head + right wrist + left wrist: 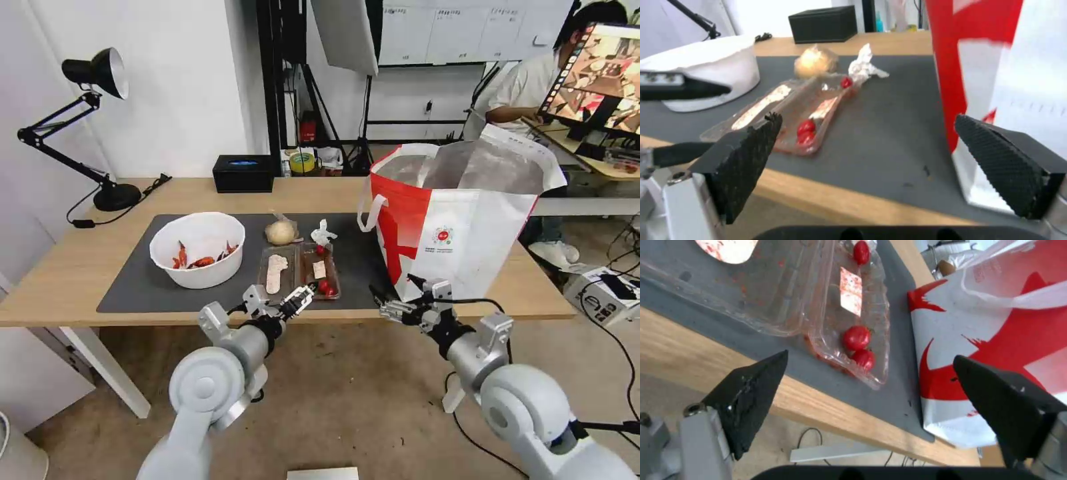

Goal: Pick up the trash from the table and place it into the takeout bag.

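Note:
On the table (73,267), a dark mat (133,283) carries the trash: a white bowl (197,250) with red shells, a clear hinged tray (299,270), a wrapped bun (281,233) and a crumpled tissue (323,233). The takeout bag (460,227) stands open at the mat's right end. My left gripper (285,298) hovers open at the table's front edge, just short of the tray (853,306). Before the bag's near corner (996,66), my right gripper (399,291) is also open and empty. From the right wrist I see the tray (786,110), bun (814,63) and tissue (865,66).
A black desk lamp (100,73) stands at the table's back left, with a black box (243,173) at the back centre. Behind the bag, a person sits at a second desk with a monitor (600,73). Cables lie on the floor at the right.

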{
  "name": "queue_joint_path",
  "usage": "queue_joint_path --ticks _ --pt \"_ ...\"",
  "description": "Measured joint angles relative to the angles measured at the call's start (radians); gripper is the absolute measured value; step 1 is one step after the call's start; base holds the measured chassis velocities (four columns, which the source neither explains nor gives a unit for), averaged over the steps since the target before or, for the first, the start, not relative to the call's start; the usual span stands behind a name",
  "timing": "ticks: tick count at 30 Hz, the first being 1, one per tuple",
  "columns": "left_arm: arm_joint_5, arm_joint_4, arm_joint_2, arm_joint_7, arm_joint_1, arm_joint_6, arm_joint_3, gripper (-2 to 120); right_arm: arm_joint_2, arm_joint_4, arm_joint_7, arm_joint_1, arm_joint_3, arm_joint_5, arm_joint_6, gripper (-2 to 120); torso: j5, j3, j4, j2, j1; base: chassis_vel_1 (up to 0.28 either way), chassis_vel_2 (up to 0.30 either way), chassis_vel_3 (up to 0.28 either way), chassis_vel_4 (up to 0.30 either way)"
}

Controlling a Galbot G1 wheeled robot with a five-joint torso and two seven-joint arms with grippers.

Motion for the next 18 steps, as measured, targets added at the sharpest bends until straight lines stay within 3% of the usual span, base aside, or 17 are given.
queue_joint_path --ticks 18 --pt "0.031 0.039 -0.015 -0.007 -0.013 -0.014 0.009 100 0.032 -0.035 -0.018 -0.027 -0.012 -0.035 0.026 100 0.0 0.0 0.0 0.0 0.0 0.0 0.0 0.0 0.0"
